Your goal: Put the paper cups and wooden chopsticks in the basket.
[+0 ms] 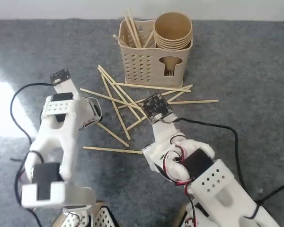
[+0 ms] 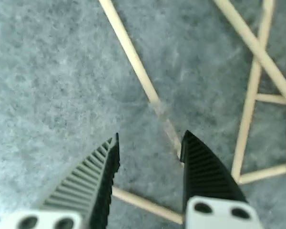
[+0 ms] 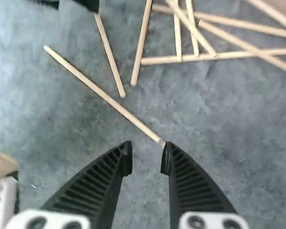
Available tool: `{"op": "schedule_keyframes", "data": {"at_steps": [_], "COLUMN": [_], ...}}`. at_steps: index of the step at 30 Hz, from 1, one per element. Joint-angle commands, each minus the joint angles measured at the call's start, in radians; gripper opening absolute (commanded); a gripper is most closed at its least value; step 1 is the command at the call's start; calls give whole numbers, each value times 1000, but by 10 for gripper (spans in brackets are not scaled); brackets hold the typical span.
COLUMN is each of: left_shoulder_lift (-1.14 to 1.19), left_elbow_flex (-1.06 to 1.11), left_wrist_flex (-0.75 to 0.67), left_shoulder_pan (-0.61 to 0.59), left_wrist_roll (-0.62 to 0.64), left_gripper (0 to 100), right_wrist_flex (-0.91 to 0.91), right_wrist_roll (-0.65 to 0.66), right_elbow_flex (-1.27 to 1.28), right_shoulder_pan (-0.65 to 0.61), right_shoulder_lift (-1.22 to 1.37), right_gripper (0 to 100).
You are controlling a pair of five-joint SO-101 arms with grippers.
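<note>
Basket: beige, perforated, upright at the far side of the grey surface. Paper cups: nested in one stack inside the basket, on its right side. Standing chopsticks: on end in the basket beside the cups. Loose chopsticks: scattered and crossing on the surface in front of the basket, between the two arms. Left jaws: part open, one diagonal chopstick running into the gap between them. Right jaws: parted narrowly, tips at the end of a single chopstick, not pinching it.

floor: grey felt mat | back: pale wall | light: bright glare
</note>
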Motion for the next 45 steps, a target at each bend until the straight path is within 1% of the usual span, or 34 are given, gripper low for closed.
{"op": "schedule_keyframes", "data": {"at_steps": [1, 6, 9, 11, 13, 14, 16, 20, 27, 30, 33, 37, 41, 45], "left_shoulder_lift": [117, 218, 222, 224, 229, 230, 230, 230, 204, 114, -43, -275, -486, -649], "left_elbow_flex": [-120, -189, -191, -191, -191, -193, -191, -191, -180, -177, -173, -173, -180, -177], "left_wrist_flex": [-38, -34, -34, -37, -38, -38, -35, -32, -6, 29, 69, 89, 68, -25], "left_shoulder_pan": [0, 0, -8, -18, -28, -28, -26, -20, -20, -28, -28, -20, -17, 40], "left_wrist_roll": [86, 94, 120, 121, 118, 117, 115, 83, 71, 34, 23, -58, -137, -250], "left_gripper": [203, 199, 187, 128, 30, 2, 15, 11, 11, 11, 11, 11, 11, 11], "right_wrist_flex": [-65, -70, -70, -70, -70, -70, -70, -70, -70, -71, -67, -38, 12, 25], "right_wrist_roll": [20, 17, 14, 12, 12, 12, 12, 12, 12, 12, 18, 37, 118, 152], "right_elbow_flex": [38, 49, 49, 49, 49, 49, 49, 49, 49, 49, 52, 54, 52, 9], "right_shoulder_pan": [-13, -13, -13, -13, -13, -13, -13, -13, -13, -13, -13, -45, -120, -130], "right_shoulder_lift": [-18, -18, -19, -19, -19, -19, -19, -19, -19, -19, -19, -18, -5, 124], "right_gripper": [116, 116, 116, 116, 116, 116, 116, 116, 116, 116, 116, 115, 117, 120]}}
